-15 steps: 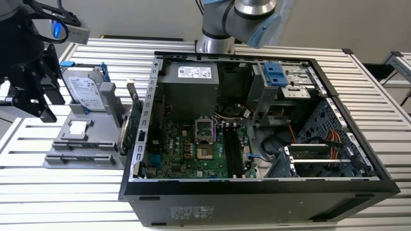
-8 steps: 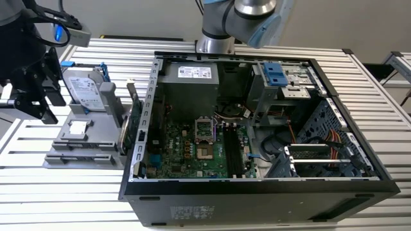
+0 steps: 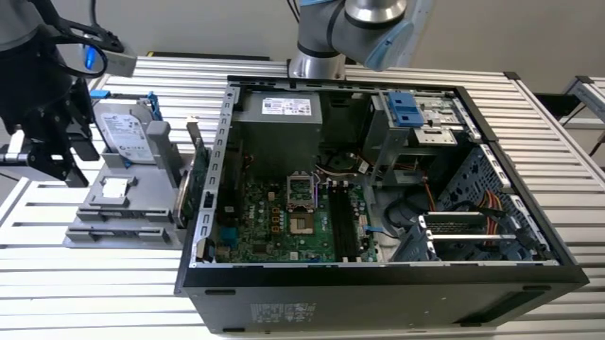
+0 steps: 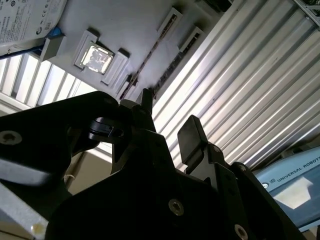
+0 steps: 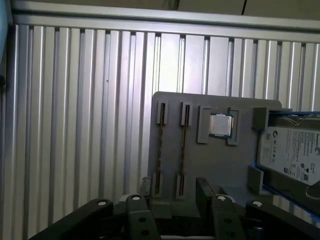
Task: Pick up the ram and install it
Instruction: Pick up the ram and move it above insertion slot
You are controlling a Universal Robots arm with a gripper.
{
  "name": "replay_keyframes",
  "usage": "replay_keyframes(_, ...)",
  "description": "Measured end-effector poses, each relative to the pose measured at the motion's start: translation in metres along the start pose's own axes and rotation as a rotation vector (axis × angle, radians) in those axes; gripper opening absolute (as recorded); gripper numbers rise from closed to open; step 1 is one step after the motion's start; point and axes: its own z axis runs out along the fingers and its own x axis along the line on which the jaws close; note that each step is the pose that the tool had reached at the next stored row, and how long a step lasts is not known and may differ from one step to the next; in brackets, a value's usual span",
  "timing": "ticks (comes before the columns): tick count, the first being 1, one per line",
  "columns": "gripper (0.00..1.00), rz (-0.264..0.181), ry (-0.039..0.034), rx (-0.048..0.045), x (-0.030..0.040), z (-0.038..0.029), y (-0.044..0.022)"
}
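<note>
Black gripper (image 5: 175, 197) jaws apart, empty, above grey plastic tray (image 5: 237, 165). Best to centre them across slim dark ram stick (image 5: 183, 145) near tray's edge, keeping square.

A table (image 3: 95, 283) of ribbed silver aluminium slats carries everything, its grooves running from the exterior view's left to its right. Taking that view as a clock face, an open black computer case (image 3: 378, 297) lies on its side from the centre out toward four o'clock. Its open side faces up, and it covers much of the slats. Just beside it, at nine o'clock, sits a flat grey parts holder (image 3: 113, 234). At twelve o'clock the arm's base (image 3: 315, 67) stands behind the case. In both wrist views the parts holder (image 5: 220, 165) (image 4: 135, 30) rests flat on the table (image 5: 75, 125) (image 4: 240, 85).
</note>
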Motion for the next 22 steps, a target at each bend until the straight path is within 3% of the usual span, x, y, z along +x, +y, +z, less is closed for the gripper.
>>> replay_keyframes(22,1.0,0.002,0.0008,-0.0027,0.0002,0.0218,-0.0008)
